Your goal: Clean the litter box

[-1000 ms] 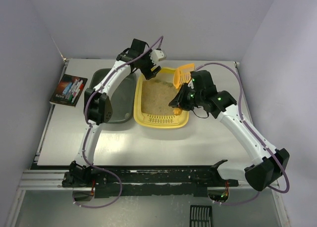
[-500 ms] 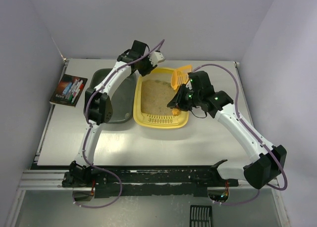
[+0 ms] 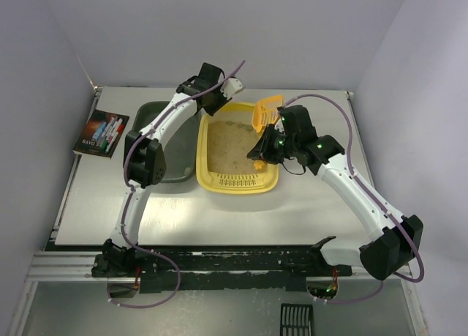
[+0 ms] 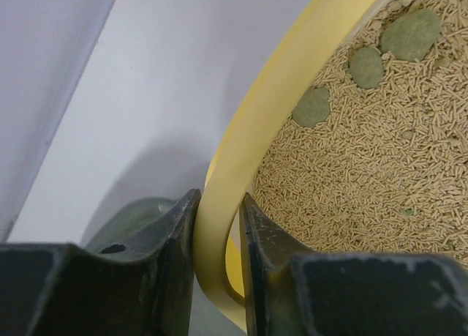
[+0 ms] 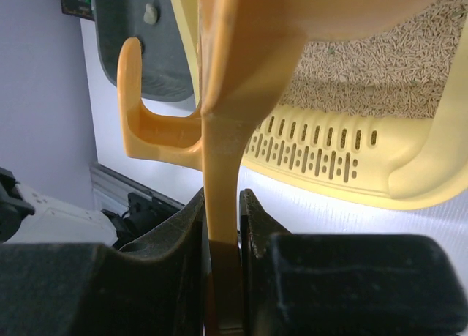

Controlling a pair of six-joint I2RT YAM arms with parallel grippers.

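Observation:
The yellow litter box (image 3: 202,157) lies mid-table, filled with beige litter (image 3: 232,143), its slotted ledge (image 3: 235,182) at the near end. At the box's far left corner my left gripper (image 3: 219,102) is shut on the rim (image 4: 248,124), one finger outside and one inside. Several grey-green clumps (image 4: 409,34) lie on the litter near the far wall. Over the box's right side my right gripper (image 3: 264,144) is shut on the handle (image 5: 219,168) of the orange-yellow scoop (image 3: 267,110), whose head is raised above the litter.
A dark grey-green tray (image 3: 164,142) sits directly left of the litter box, with a small pale lump (image 5: 150,14) in it. A dark booklet (image 3: 102,132) lies at the table's left edge. A black slotted piece (image 3: 297,320) rests below the table's front rail.
My left gripper has closed onto the litter box's far left rim. The box has shifted slightly left. The right gripper with the scoop has edged left.

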